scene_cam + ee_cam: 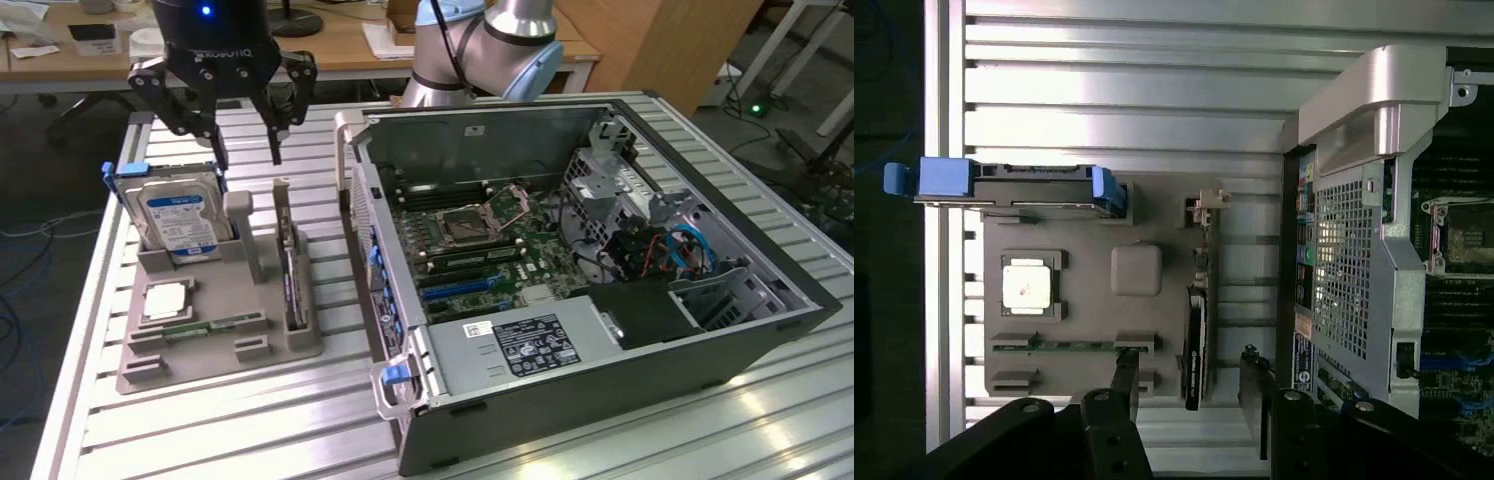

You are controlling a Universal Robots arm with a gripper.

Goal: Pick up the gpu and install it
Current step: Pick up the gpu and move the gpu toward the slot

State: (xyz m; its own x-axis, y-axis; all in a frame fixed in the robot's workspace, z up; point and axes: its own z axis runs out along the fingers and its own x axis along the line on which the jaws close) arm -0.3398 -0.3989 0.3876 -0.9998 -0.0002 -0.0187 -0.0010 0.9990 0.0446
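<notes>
The gpu is a thin dark card standing on its edge in a slot of the grey holder, with its pale bracket end toward the back. In the wrist view the gpu runs as a dark strip with the bracket at its far end. My gripper hangs above the back of the holder, clear of the card, open with its fingers spread and nothing between them. Its two fingertips frame the near end of the card from above in the wrist view.
A silver hard drive with a blue label stands in the holder beside the gpu. A square chip and a green memory stick lie in the holder too. The opened computer case lies at the exterior view's right, close to the holder.
</notes>
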